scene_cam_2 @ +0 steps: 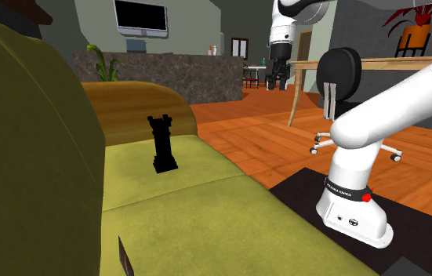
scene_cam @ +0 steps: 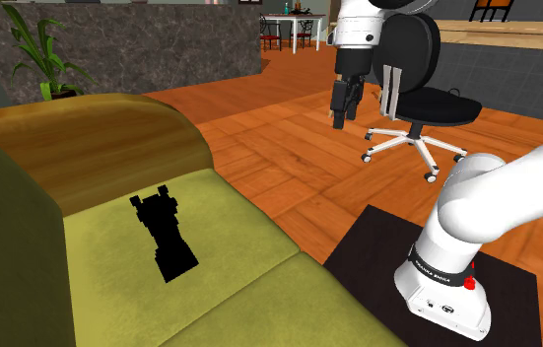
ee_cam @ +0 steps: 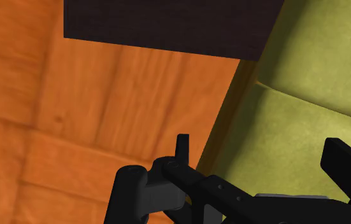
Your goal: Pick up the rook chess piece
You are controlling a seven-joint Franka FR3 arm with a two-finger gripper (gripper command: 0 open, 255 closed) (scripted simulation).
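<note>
Plainly, the black rook [scene_cam: 164, 237] is standing on the olive-green sofa [scene_cam: 259, 286], on the seat cushion near the sofa's rounded armrest [scene_cam: 111, 138]. In the second exterior view the rook [scene_cam_2: 162, 143] is sitting upright on its wide base. Its long axis is running straight up from the sofa [scene_cam_2: 183, 208] seat, its notched crown is pointing up, and nothing is touching it.

The gripper [scene_cam: 341, 116] is hanging well apart from the sofa, high over the wooden floor [scene_cam: 289, 168] beyond the sofa's front edge, with its fingers pointing downward. In the second exterior view the gripper [scene_cam_2: 275, 78] is showing well above the sofa's seat and far from the rook. In the wrist view the gripper [ee_cam: 263, 145] is spread wide, its two black fingers [ee_cam: 181, 147] standing well apart and clasping nothing. Between them the edge of the sofa [ee_cam: 308, 95] cushion is showing, with the wooden floor [ee_cam: 104, 114] just beside the sofa.
</note>
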